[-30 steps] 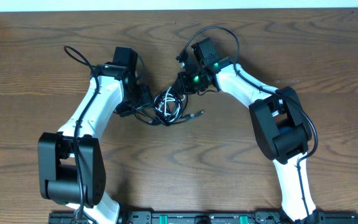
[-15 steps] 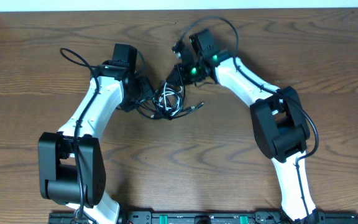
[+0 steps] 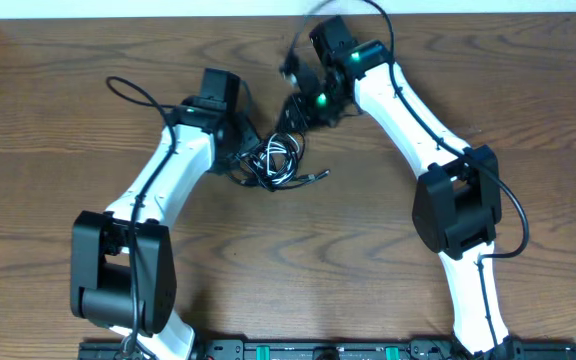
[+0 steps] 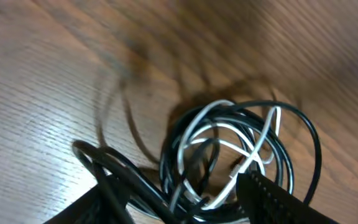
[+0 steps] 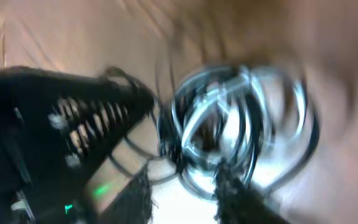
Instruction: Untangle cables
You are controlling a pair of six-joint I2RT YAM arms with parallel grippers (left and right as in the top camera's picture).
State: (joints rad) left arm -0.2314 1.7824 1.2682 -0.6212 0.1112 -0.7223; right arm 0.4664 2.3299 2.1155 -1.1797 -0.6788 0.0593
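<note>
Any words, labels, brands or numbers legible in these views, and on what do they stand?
None can be read.
The bar at the overhead view's bottom edge has small green and white marks, too small to read.
The cables and table show no lettering; the right wrist view is blurred.

The right arm [image 3: 398,100] now reaches farther toward the far edge of the tabletop [image 3: 68,80]. Its wrist is swung away from the base, and the right wrist view is smeared with blur. The right tool [image 3: 295,110] sits at the far rim of the cables [image 3: 278,162], and its fingers [image 5: 138,196] now stand apart. The left arm [image 3: 168,175] has shifted to the right and farther out, carrying the left tool [image 3: 243,150] along. The cables lie slightly farther up the tabletop than before, and their loose plug end [image 3: 321,173] has moved with them.
</note>
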